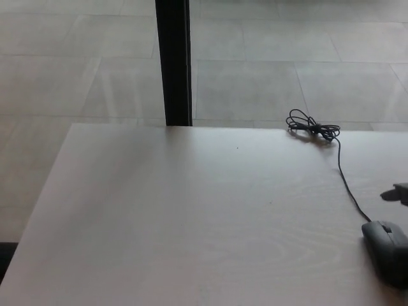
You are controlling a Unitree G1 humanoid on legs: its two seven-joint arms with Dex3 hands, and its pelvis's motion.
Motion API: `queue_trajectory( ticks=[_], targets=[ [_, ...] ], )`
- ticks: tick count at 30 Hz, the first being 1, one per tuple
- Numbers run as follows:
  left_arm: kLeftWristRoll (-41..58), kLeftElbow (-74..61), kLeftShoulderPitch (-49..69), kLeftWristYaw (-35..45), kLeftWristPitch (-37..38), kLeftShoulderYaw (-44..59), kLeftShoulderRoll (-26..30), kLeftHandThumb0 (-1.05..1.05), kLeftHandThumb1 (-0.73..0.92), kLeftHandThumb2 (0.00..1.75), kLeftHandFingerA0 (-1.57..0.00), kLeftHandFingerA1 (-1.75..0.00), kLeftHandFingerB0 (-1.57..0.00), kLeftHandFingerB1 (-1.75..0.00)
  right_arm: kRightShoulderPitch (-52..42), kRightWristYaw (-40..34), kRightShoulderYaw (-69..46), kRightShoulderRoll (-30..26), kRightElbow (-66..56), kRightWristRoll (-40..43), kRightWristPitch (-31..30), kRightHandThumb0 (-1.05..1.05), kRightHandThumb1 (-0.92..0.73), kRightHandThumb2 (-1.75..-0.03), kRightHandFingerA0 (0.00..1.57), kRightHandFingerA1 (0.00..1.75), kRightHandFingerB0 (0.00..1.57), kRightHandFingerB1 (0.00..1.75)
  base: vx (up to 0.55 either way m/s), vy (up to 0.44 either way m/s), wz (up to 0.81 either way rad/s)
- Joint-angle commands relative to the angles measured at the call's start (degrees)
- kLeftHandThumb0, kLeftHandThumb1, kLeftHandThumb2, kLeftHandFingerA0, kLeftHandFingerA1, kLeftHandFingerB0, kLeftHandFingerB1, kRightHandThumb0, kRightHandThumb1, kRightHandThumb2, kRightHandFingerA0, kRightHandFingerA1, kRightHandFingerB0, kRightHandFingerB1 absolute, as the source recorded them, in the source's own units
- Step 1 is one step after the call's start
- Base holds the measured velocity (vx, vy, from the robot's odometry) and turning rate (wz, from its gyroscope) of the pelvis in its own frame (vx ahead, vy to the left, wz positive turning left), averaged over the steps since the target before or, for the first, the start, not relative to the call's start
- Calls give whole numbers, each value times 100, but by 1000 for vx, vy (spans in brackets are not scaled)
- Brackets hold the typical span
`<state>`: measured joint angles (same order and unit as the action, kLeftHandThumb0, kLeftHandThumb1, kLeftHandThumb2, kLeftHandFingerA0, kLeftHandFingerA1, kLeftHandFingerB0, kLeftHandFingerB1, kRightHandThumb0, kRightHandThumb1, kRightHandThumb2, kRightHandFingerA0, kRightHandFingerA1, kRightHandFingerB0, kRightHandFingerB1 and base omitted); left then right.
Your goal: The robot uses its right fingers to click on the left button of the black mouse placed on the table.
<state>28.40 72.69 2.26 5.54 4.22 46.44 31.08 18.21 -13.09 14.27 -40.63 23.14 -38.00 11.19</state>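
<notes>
The black mouse (386, 250) lies on the pale wooden table (191, 217) near the right edge of the head view, partly cut off by the frame. Its thin black cord (347, 185) runs back to a tangled coil (310, 127) by the table's far edge. A small dark piece at the right border, apparently part of my right hand (402, 192), hovers just behind the mouse and is apart from it, with a shadow beside it. Too little of it shows to tell its state. My left hand does not show.
A black vertical post (173, 62) rises behind the table's far edge. Beyond it is a floor of large grey tiles (268, 76). The table's left edge (39, 210) slants toward the lower left corner.
</notes>
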Motion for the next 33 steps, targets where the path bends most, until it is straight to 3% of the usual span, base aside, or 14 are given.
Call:
queue_trajectory(
  ticks=[1,9,11,13,14,19,20,22,25,26,27,28,29,33],
  targets=[
    [114,23,120,18,152,85,72,-103,83,94,-63,-67,-37,-46,-34,1149,-2019,-612,-950,1633,-1073,-70,-66,-61,116,88,55,38,0,0,0],
    [173,33,152,11,185,151,50,-92,78,119,-57,-68,-37,-52,-763,1112,-3652,-826,-934,1939,-1016,-77,-71,-62,112,83,51,37,0,0,0],
    [114,31,159,-11,205,99,50,-100,92,82,-60,-63,-39,-42,-965,1209,-4038,-816,-1024,2029,-1191,-86,-63,-102,104,90,37,49,0,0,0],
    [144,39,158,-2,173,126,53,-101,92,83,-61,-64,-40,-42,-1197,1187,-4443,-786,-964,2109,-1155,-92,-81,-64,108,93,34,50,0,0,0],
    [132,41,176,36,191,114,44,-93,78,119,-53,-66,-38,-51,-1385,1102,-4766,-750,-757,2223,-1067,-90,-61,-107,106,101,31,59,0,0,0],
    [138,44,173,54,158,113,41,-99,92,82,-60,-64,-39,-42,-1729,1143,-5347,-497,-571,2446,-1193,-103,-88,-67,95,95,28,67,0,0,0],
    [126,48,185,87,192,105,40,-100,92,81,-60,-65,-42,-45,-1718,1002,-5667,-239,-191,2751,-1423,-105,-67,-115,101,103,28,70,0,0,0],
    [116,48,187,86,202,95,34,-98,92,83,-63,-65,-41,-42,-1673,1070,-5981,13,-51,3148,-1595,-105,-85,-66,98,99,26,67,0,0,0],
    [152,28,195,88,212,127,12,-98,92,82,-64,-65,-42,-42,-1539,952,-6271,309,449,3505,-1616,-93,-83,-65,77,76,32,56,0,0,0],
    [136,8,201,85,204,108,9,-100,92,81,-63,-66,-43,-46,-1499,880,-6370,423,707,3631,-1452,-86,-63,-106,70,73,32,60,0,0,0],
    [138,19,196,111,190,107,18,-98,92,80,-62,-65,-40,-44,-1422,861,-6506,549,809,3779,-1600,-91,-82,-65,92,120,34,56,0,0,0],
    [104,6,201,115,188,70,13,-94,80,121,-59,-69,-35,-52,-1427,792,-6589,721,780,3859,-1683,-91,-84,-65,104,109,27,57,0,0,0],
    [107,6,187,100,179,71,6,-99,92,84,-64,-65,-43,-45,-1406,628,-6740,1046,706,4040,-1712,-95,-83,-66,100,131,17,63,0,0,0],
    [142,20,158,95,138,100,-4,-99,92,82,-58,-63,-38,-41,-1303,281,-6918,1528,910,4097,-1927,-91,-86,-68,99,143,6,60,0,0,0]
  ],
)
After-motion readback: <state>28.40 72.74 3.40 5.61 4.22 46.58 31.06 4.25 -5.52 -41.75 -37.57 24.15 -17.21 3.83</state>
